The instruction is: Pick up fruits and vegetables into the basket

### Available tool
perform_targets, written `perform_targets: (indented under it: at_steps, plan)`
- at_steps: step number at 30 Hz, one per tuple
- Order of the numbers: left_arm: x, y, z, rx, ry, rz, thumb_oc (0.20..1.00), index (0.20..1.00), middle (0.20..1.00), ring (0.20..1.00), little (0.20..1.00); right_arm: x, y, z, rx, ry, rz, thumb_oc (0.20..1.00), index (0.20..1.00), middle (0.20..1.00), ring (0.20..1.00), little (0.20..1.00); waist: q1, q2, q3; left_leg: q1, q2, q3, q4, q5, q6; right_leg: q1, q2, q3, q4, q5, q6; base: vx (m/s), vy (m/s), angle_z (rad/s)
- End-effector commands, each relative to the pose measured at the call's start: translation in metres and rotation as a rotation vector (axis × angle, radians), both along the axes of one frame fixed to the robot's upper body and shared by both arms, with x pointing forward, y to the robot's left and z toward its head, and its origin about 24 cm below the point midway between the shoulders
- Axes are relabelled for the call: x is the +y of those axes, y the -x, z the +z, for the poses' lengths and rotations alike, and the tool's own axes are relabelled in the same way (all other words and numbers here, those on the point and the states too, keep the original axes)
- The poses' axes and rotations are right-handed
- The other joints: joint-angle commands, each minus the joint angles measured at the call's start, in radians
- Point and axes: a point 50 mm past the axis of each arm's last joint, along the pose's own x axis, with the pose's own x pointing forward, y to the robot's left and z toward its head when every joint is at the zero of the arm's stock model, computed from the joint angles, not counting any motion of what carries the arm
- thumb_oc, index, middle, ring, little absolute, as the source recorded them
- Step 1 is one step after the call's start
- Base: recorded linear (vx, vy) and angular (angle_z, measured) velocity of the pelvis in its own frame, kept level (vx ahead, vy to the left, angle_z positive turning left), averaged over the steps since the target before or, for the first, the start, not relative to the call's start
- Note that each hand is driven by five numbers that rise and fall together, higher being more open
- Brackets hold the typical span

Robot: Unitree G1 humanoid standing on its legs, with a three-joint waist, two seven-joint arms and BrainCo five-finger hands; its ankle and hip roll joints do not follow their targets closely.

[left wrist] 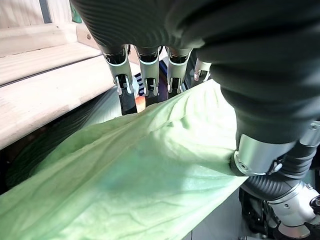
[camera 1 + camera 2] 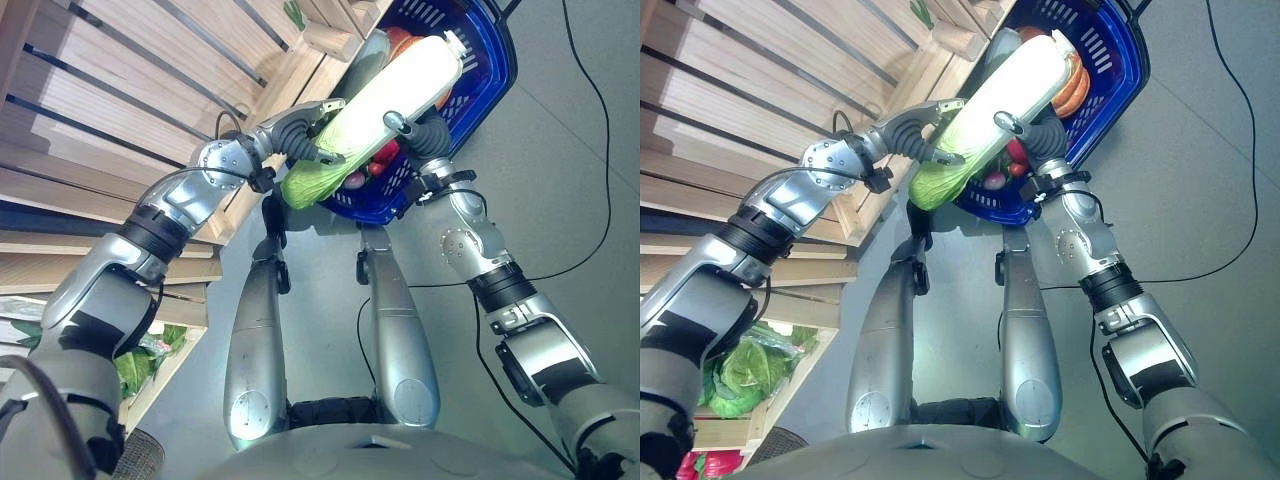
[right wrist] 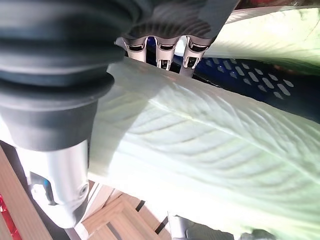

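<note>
A long pale-green napa cabbage (image 2: pixel 395 90) is held slantwise over the blue plastic basket (image 2: pixel 492 75), its leafy end (image 2: pixel 310 185) hanging past the basket's near rim. My left hand (image 2: pixel 300 135) grips the leafy part, with fingers (image 1: pixel 150 65) laid over the cabbage (image 1: pixel 150 170) and the thumb pressed in from the other side. My right hand (image 2: pixel 425 135) rests open against the middle of the cabbage (image 3: pixel 200 145) from the right, its fingers (image 3: pixel 162 52) spread wide. The basket (image 3: pixel 250 77) holds red pieces (image 2: pixel 385 155) and orange ones (image 2: pixel 1075 85).
Wooden slatted shelves (image 2: pixel 120 90) run along the left, close beside the basket. Leafy green vegetables (image 2: pixel 740 375) lie on a low shelf at the lower left. Grey floor (image 2: pixel 570 180) spreads out to the right of the basket.
</note>
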Motion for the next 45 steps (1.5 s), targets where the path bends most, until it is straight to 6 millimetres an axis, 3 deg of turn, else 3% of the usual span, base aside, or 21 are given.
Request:
perform_targets:
  at_steps: [1,10,11,12,30,31,32,33,34,45]
  plan:
    - [-0.031,0.024,-0.006,0.016,-0.107,-0.192,0.2,0.2,0.2,0.2,0.2,0.012,0.017,0.049,-0.222,-0.084,0.138,1.0,1.0,1.0,1.0,1.0,0.013,0.009,-0.028,0.022,-0.028,-0.008,-0.082,0.036,-0.001,0.047,0.034,-0.078,0.082,-0.082,0.019,0.0,0.0,0.0]
    - [-0.029,0.023,-0.008,0.043,-0.143,-0.177,0.2,0.2,0.2,0.2,0.2,0.008,0.018,0.056,-0.262,-0.117,0.13,1.0,1.0,1.0,1.0,1.0,0.012,0.008,-0.028,0.021,-0.028,-0.008,-0.083,0.035,-0.001,0.048,0.032,-0.079,0.078,-0.081,0.02,0.0,0.0,0.0]
    - [-0.029,0.023,-0.008,0.038,-0.143,-0.173,0.2,0.2,0.2,0.2,0.2,0.008,0.02,0.057,-0.279,-0.13,0.131,0.555,0.555,0.555,0.555,0.555,0.012,0.008,-0.028,0.019,-0.028,-0.009,-0.081,0.035,-0.001,0.046,0.032,-0.08,0.079,-0.081,0.02,0.0,0.0,0.0]
    - [-0.029,0.023,-0.008,0.035,-0.143,-0.171,0.2,0.2,0.2,0.2,0.2,0.008,0.02,0.058,-0.285,-0.136,0.13,0.2,0.2,0.2,0.2,0.2,0.012,0.008,-0.028,0.018,-0.028,-0.009,-0.081,0.035,-0.001,0.045,0.032,-0.08,0.08,-0.081,0.02,0.0,0.0,0.0]
    - [-0.03,0.022,-0.006,-0.034,-0.101,-0.139,0.2,0.2,0.2,0.2,0.2,0.011,0.022,0.058,-0.311,-0.141,0.156,0.2,0.2,0.2,0.2,0.2,0.016,0.012,-0.028,0.021,-0.031,-0.012,-0.083,0.035,-0.002,0.053,0.024,-0.085,0.071,-0.081,0.022,0.0,0.0,0.0]
    - [-0.029,0.021,-0.006,-0.04,-0.097,-0.128,0.344,0.344,0.344,0.344,0.344,0.011,0.022,0.058,-0.311,-0.142,0.156,0.2,0.2,0.2,0.2,0.2,0.017,0.012,-0.028,0.022,-0.031,-0.013,-0.084,0.036,-0.002,0.053,0.024,-0.085,0.07,-0.081,0.022,0.0,0.0,0.0]
    - [-0.028,0.02,-0.005,-0.05,-0.088,-0.113,0.592,0.592,0.592,0.592,0.592,0.011,0.022,0.058,-0.312,-0.143,0.155,0.2,0.2,0.2,0.2,0.2,0.018,0.012,-0.028,0.022,-0.032,-0.014,-0.085,0.036,-0.002,0.054,0.024,-0.086,0.071,-0.081,0.023,0.0,0.0,0.0]
    - [-0.028,0.02,-0.005,-0.053,-0.085,-0.105,0.89,0.89,0.89,0.89,0.89,0.011,0.023,0.057,-0.312,-0.143,0.154,0.2,0.2,0.2,0.2,0.2,0.018,0.012,-0.028,0.022,-0.032,-0.014,-0.085,0.036,-0.002,0.054,0.024,-0.086,0.071,-0.081,0.023,0.0,0.0,0.0]
    - [-0.027,0.019,-0.005,-0.067,-0.07,-0.083,1.0,1.0,1.0,1.0,1.0,0.012,0.023,0.058,-0.313,-0.146,0.153,0.2,0.2,0.2,0.2,0.2,0.018,0.012,-0.028,0.022,-0.032,-0.015,-0.084,0.036,-0.002,0.053,0.025,-0.085,0.072,-0.081,0.023,0.0,0.0,0.0]
    - [0.003,0.018,0.006,-0.288,0.53,0.127,1.0,1.0,1.0,1.0,1.0,0.011,0.025,0.051,-0.322,-0.178,0.115,0.2,0.2,0.2,0.2,0.2,0.035,0.003,-0.028,0.024,-0.039,-0.028,-0.083,0.035,0.0,0.052,0.032,-0.087,0.078,-0.086,0.021,0.0,-0.002,0.0]
